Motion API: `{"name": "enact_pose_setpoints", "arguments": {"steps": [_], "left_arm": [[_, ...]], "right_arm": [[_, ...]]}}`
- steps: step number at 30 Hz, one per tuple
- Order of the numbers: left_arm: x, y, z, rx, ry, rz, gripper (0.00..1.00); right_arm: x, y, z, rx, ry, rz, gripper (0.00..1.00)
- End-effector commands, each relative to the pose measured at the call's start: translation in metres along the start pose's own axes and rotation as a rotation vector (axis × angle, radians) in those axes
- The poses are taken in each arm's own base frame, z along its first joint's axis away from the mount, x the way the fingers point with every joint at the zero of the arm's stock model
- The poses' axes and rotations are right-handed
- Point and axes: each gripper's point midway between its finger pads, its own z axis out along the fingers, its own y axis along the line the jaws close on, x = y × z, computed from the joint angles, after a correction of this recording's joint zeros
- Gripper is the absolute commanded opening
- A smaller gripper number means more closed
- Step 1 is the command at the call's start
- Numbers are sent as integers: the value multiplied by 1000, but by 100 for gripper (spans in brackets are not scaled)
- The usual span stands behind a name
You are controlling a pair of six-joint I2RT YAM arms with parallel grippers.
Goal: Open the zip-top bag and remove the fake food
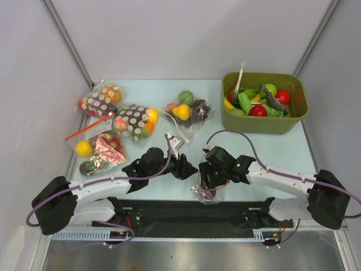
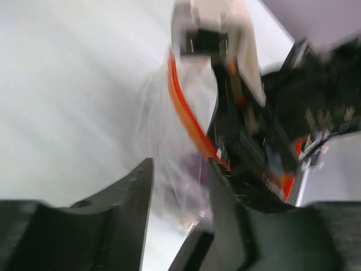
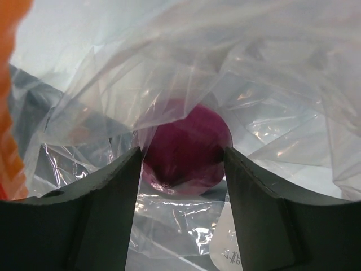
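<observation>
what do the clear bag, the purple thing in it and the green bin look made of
Zip-top bag: thin clear plastic film, glossy, by its sharp creases and glints. Purple piece inside it: probably hard plastic, smooth, dull sheen, seen only through film. Green bin: looks like rigid plastic, matt olive, even rounded rim.

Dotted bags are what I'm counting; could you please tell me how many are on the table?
2. One dotted bag lies at the far left; the other sits just right of it and nearer. None seems hidden.
</observation>
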Motion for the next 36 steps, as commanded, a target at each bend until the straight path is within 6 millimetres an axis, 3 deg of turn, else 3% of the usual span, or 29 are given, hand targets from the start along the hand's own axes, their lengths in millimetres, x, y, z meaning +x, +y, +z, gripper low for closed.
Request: {"name": "enact_pose_setpoints", "arguments": {"steps": [1,3,8,12,20,27,30,34,36], "left_arm": [[20,-8,-15,38,36,11,55],[31,-6,-23,25,65,2,64],[36,-26,-41,81,67,-16,77],[48,-37,-49,116,85,-36,79],[75,-31,-49,67,163,-49,81],[94,-51,-43,143,210,-72,80],[103,-53,-41,155,238,-85,71],[99,-50,-36,133,215,-82,39],[90,-46,-31,96,191,-60,29]], "right_arm": [[5,3,13,-12,6,34,65],[11,5,17,-10,14,30,66],[23,8,25,25,32,25,66],[25,7,33,46,24,32,66],[18,9,33,65,-6,33,67],[9,5,31,93,-36,36,67],[4,2,29,101,-55,43,67],[-8,-2,27,106,-83,51,67],[-16,-6,26,113,-104,46,67]]}}
